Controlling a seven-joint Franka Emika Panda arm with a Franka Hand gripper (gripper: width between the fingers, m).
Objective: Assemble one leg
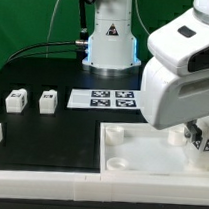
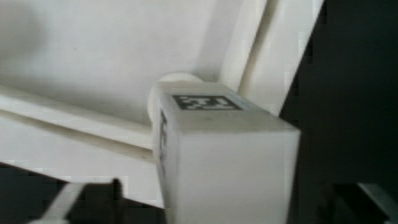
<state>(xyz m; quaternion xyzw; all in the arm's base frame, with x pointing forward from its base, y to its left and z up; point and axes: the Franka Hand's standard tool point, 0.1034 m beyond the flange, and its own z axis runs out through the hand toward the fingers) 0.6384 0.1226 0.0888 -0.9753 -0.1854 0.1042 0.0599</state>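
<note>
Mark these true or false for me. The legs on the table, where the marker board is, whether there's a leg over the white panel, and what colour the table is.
1. One leg and another leg sit side by side on the table, at the exterior view's left. True.
2. The marker board lies on top of the white panel. False: it lies on the table, apart from the panel.
3. A third leg, tag showing, is over the white panel. True.
4. The table is white. False: it is black.
</note>
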